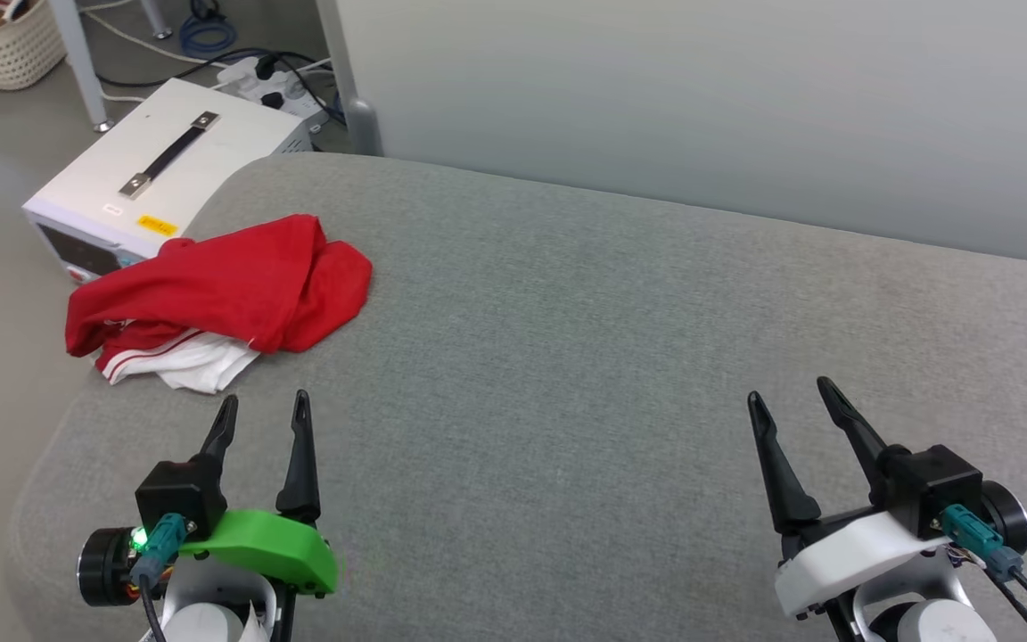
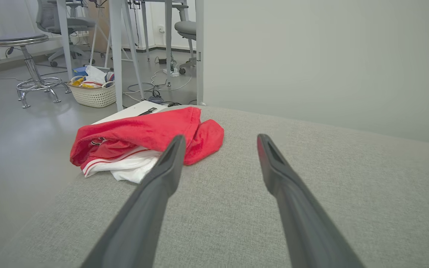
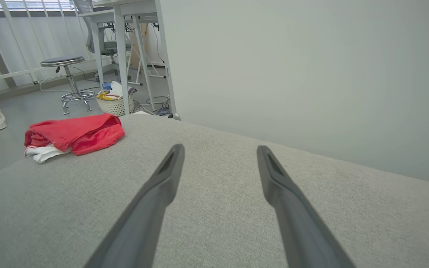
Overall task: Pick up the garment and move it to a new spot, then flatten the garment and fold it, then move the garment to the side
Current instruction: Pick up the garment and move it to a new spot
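Head view: the garment (image 1: 228,285) lies crumpled at ten o'clock on the grey cushion (image 1: 567,357); left gripper (image 1: 264,397) at seven, right gripper (image 1: 788,389) at five, jaws apart, empty. Left wrist view: garment (image 2: 143,132) near, ten o'clock. Right wrist view: garment (image 3: 73,134) well apart, nine o'clock.

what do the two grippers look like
Each has two long tapered black fingers, a black block and a teal cable plug. The left gripper has a bright green mount and a green light; the right gripper has a white mount.
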Available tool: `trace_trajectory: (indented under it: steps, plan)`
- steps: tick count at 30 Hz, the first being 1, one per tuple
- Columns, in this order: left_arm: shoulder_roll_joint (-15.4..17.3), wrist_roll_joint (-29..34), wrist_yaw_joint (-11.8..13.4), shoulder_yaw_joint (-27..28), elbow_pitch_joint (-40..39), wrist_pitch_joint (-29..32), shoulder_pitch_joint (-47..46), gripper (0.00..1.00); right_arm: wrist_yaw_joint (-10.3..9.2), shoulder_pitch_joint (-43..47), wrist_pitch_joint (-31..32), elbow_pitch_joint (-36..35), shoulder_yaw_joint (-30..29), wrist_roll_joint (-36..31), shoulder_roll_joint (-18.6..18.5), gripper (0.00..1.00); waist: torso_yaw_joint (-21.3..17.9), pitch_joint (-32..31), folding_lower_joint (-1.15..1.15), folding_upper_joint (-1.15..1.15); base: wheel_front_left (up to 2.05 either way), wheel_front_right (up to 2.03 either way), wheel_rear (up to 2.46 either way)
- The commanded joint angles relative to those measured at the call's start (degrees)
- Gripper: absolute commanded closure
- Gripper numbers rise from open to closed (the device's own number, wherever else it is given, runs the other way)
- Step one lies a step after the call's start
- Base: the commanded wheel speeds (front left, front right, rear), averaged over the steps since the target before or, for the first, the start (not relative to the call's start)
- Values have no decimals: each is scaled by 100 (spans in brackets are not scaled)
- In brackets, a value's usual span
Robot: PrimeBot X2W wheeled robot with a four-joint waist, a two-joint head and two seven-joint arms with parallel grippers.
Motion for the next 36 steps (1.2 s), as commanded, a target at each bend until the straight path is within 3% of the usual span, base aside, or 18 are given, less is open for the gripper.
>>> trace_trajectory:
  steps: [1,22,36]
  plan:
    - [-13,-55,-45,45,28,-62,-94,0,-4,-110,-52,-1,54,-13,-5,0,325,54,0,0,0,0,0]
    - [-19,-139,-217,456,242,-332,-34,0,-5,-162,-262,104,436,210,-6,0,1576,25,0,0,0,0,0]
    - [-24,-213,-312,567,407,-500,-105,0,-5,-198,-329,83,534,280,-6,0,1900,84,0,0,0,0,0]
